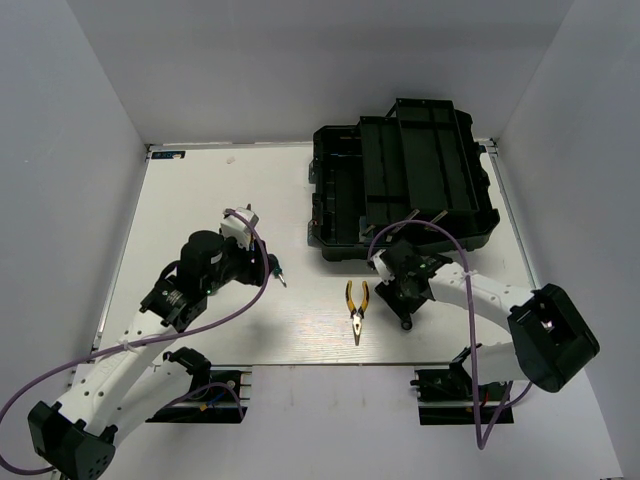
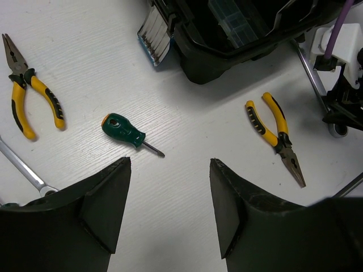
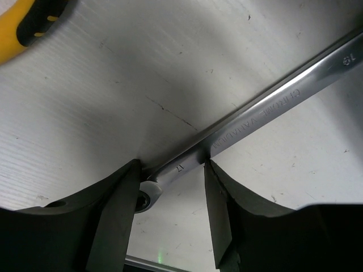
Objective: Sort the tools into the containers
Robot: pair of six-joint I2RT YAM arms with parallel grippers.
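Noted right gripper (image 3: 169,164) released, low over table (image 1: 200,190), fingers either side of wrench (image 3: 255,113) near its ring end, with wrench lying flat on table. Found left gripper (image 2: 169,162) spread wide too, holding nothing, hovering just short of screwdriver (image 2: 121,130). Logged pliers (image 2: 277,135) lying on table between screwdriver and right arm, second pliers (image 2: 28,96) on screwdriver's other side, apart from it. Saw toolbox (image 2: 210,62) open at back right of table.
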